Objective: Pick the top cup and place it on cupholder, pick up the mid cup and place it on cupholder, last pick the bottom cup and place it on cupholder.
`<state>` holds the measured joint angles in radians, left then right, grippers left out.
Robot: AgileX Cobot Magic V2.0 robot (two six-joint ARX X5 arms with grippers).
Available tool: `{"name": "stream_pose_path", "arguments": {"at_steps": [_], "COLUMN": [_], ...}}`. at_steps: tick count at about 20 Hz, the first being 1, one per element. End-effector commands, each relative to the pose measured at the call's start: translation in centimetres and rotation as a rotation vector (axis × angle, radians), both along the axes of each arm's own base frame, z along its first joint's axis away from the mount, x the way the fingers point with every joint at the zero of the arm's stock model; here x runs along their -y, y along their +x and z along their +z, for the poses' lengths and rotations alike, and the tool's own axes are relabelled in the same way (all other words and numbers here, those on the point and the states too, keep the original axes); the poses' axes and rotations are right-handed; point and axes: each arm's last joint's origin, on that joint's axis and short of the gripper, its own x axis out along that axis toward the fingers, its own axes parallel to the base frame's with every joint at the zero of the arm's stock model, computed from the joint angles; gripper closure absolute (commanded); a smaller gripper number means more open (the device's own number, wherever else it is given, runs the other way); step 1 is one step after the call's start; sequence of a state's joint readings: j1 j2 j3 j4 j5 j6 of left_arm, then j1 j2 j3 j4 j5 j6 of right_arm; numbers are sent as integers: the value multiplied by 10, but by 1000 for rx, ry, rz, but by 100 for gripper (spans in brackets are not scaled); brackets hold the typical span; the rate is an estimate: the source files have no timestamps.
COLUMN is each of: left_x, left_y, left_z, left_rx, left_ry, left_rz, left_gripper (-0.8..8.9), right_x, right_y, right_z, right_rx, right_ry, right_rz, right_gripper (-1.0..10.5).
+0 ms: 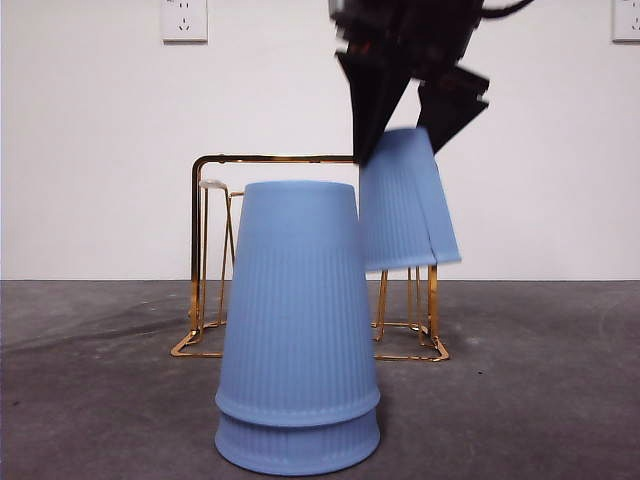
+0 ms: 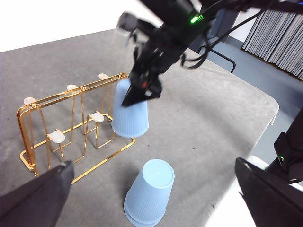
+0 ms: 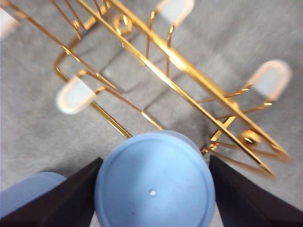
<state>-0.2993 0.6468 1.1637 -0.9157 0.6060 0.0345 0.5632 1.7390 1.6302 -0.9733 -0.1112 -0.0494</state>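
Note:
The top cup (image 1: 405,205), light blue and ribbed with a thin dark line down its side, hangs upside down and tilted over the right end of the gold cupholder (image 1: 270,158). My right gripper (image 1: 400,150) comes down from above, shut on the cup's closed end. The right wrist view shows both jaws against the sides of the cup (image 3: 154,189), with the cupholder's wires (image 3: 180,61) and white-tipped prongs below it. Two like blue cups (image 1: 298,330) stand stacked upside down in front of the cupholder. My left gripper (image 2: 151,162) waits open, high above the table, nothing between its jaws.
In the left wrist view the stacked cups (image 2: 149,194) stand near the table's front edge, with the cupholder (image 2: 71,92) behind them. Several white-tipped prongs (image 2: 57,137) are bare. A white wall with sockets (image 1: 184,20) backs the table.

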Motion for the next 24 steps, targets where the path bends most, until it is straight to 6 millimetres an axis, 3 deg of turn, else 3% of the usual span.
{"name": "stream_pose_path", "arguments": {"at_steps": [1, 12, 16, 18, 21, 24], "left_x": [0, 0, 0, 0, 0, 1], "left_y": [-2, -2, -1, -1, -1, 2], "left_z": [6, 6, 7, 6, 6, 6], "left_rx": [31, 32, 32, 31, 30, 20], "left_ry": [-6, -6, -7, -6, -6, -4], "left_rz": [-10, -11, -10, -10, -10, -9], "left_gripper": [251, 251, 251, 251, 251, 251], "right_x": [-9, -8, -7, -6, 3, 22], "right_y": [9, 16, 17, 18, 7, -25], "right_z": [-9, -16, -16, -13, 11, 52], "right_rx": [2, -4, -5, 13, 61, 118], "right_ry": [-2, -15, -10, 2, 43, 97], "right_rz": [18, -8, -19, -23, -37, -58], "right_gripper": [686, 659, 519, 514, 514, 514]}}
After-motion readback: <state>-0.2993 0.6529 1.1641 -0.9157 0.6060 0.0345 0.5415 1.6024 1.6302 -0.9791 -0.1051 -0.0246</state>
